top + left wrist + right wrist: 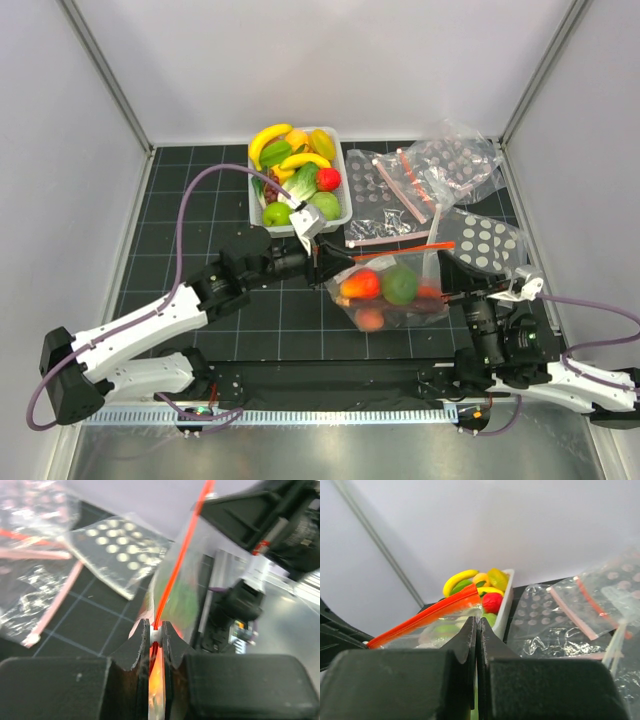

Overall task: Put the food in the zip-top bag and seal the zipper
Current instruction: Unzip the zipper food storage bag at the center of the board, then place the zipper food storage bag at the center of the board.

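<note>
Left gripper (156,630): nearly closed, pinching the thin orange-red press-seal zipper strip (176,567) near its left end.
Right gripper (476,626): clamped tight, apparently on the right edge of the clear zip-top bag (400,305).
Bag: hung between both arms, glossy plastic toy fruits (385,287) inside.
Technique: the strip wanted holding taut while the pinch slid evenly along it.

The food (399,284) is glossy plastic, the bag (436,268) clear crinkly plastic.

Gridded mat (200,205) bearing tub (345,178), bags (385,192)
</note>
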`<control>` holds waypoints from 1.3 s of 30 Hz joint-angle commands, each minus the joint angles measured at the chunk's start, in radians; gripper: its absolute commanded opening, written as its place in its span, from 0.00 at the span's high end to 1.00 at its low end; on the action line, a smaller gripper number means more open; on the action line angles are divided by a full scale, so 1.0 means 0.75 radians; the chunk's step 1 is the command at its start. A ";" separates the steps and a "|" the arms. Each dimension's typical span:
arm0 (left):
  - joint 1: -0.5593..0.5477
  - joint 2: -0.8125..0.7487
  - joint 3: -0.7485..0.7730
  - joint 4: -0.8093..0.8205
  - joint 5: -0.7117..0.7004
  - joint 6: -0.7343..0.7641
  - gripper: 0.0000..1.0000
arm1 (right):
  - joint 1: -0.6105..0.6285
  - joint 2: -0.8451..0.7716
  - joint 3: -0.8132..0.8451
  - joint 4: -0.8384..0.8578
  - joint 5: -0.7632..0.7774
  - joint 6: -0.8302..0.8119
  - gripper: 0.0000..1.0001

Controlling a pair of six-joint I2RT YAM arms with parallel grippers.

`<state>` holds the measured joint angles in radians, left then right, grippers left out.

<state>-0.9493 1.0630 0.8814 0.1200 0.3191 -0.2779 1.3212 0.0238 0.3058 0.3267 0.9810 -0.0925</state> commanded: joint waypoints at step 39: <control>0.294 0.082 0.162 -0.602 -1.377 -0.309 0.72 | -0.819 1.467 0.515 0.215 -0.623 0.534 0.72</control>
<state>-0.7506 1.1259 0.9665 -0.3077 -0.6136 -0.4870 0.7300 1.1397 0.6361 0.4500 0.5179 0.2577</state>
